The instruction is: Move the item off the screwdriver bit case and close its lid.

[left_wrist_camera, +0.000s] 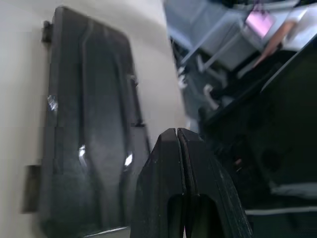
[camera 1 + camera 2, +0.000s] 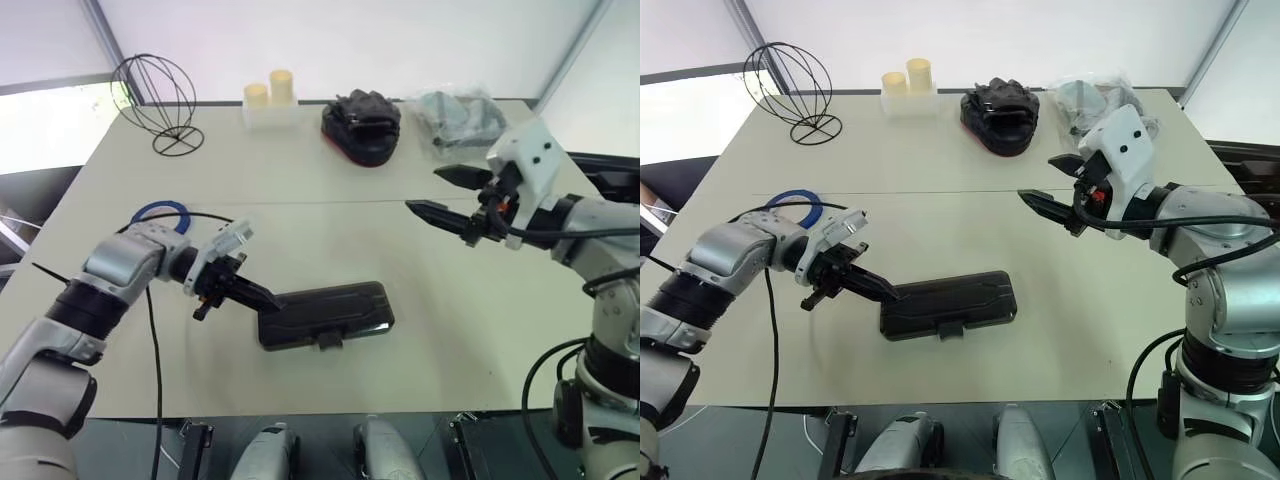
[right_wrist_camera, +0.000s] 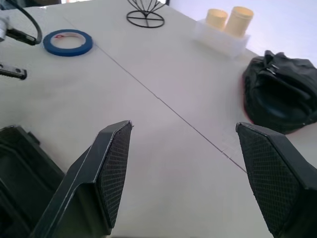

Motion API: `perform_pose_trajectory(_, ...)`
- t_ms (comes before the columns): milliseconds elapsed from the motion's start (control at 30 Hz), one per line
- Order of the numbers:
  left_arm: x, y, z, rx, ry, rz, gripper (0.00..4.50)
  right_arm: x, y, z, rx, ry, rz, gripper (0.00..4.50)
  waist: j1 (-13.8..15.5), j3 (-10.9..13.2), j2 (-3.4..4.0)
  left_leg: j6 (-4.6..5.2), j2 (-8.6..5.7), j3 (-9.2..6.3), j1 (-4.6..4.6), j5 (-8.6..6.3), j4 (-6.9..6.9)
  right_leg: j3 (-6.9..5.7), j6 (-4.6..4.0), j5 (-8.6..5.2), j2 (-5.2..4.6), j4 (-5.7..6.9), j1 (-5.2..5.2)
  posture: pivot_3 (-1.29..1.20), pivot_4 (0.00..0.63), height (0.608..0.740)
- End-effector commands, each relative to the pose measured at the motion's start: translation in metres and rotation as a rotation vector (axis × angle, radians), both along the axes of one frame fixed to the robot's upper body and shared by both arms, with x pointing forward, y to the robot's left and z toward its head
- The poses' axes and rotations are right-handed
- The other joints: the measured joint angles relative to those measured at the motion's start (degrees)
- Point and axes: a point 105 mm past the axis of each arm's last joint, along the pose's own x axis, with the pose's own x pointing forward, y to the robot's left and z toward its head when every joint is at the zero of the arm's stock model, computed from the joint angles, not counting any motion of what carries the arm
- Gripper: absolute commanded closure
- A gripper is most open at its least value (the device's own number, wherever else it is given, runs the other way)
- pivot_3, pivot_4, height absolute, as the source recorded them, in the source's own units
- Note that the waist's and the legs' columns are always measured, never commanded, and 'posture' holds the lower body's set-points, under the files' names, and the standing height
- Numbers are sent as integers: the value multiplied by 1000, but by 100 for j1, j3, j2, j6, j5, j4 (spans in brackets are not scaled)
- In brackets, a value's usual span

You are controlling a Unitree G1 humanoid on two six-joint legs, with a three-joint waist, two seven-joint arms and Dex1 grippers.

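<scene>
Nearest the table's front edge, the screwdriver bit case (image 2: 325, 314) is seen lying flat with its smoky lid (image 2: 950, 298) folded down over the base, so the bits inside cannot be made out; a small latch tab (image 2: 328, 342) projects from its near side. The left gripper (image 2: 262, 296) is held just over the case's left end, its two black fingers (image 1: 181, 163) pressed together with nothing between them. The blue tape ring (image 3: 67, 42) is found lying flat on the table (image 2: 300, 180), well apart from the case and behind the left arm. The right gripper (image 2: 437, 192) is raised above the table's right half, its fingers spread wide and empty. At the far edge, two pale yellow cylinders (image 2: 270, 88) are held in a clear tray (image 2: 910, 103), beside a wire globe (image 2: 157, 100), a black glove bundle (image 2: 361, 126) and a plastic bag (image 2: 460, 117).
</scene>
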Motion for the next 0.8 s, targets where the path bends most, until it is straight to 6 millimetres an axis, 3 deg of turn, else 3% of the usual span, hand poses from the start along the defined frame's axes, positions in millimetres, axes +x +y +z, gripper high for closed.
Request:
perform_pose_trajectory(33, 27, 4, 35, -99, -131, 125, 4500, 3, -5, 2, -12, -39, -24, 1054, 63, 0, -1, 0, -1, 0, 1, 0, 6, -1, 0, 0, 0, 11, 0, 0, 150, 740)
perform_pose_trajectory(133, 57, 6, 57, -187, -231, 288, 4500, 0, 0, -10, -32, 16, 11, 1054, 114, 1, -2, 1, -3, 4, 2, 0, 7, 0, 0, 0, -1, 19, -3, 0, 150, 740)
perform_pose_trajectory(267, 85, 1, 62, -181, -363, 392, 4500, -39, 24, -60, -173, 222, 215, 1054, 109, 0, -5, 2, -4, 0, 0, -1, -1, -5, 0, 0, -3, 24, -10, 0, 150, 740)
perform_pose_trajectory(300, 89, -4, 55, -143, -406, 382, 4500, -48, 30, -71, -190, 266, 257, 1054, 104, 0, -6, 2, -4, 0, 1, -1, -2, -6, 0, 0, -4, 24, -10, 0, 150, 740)
perform_pose_trajectory(400, 98, -17, 28, -8, -508, 314, 4500, -67, 43, -96, -227, 350, 341, 2370, 104, 3, -10, 3, -5, 5, -1, -1, -1, -7, 0, 0, -6, 20, -9, 0, 150, 740)
perform_pose_trajectory(533, 105, -33, -5, 125, -573, 214, 4500, -77, 52, -116, -234, 412, 367, 4453, 110, 9, -22, 2, -5, 15, 0, -1, 8, -7, 1, 0, -6, 14, -5, 0, 150, 740)
perform_pose_trajectory(667, 115, -47, -35, 299, -675, 159, 4500, -80, 63, -147, -258, 460, 352, 4453, 128, 18, -43, 2, -5, 12, -1, -1, 8, -8, 1, 0, -5, 16, -6, 0, 150, 740)
perform_pose_trajectory(800, 109, -60, -50, 354, -697, 56, 4500, -81, 82, -153, -211, 455, 365, 4453, 122, 23, -54, 2, -5, 14, -2, -1, 6, -8, 1, 0, -6, 18, -11, 0, 150, 740)
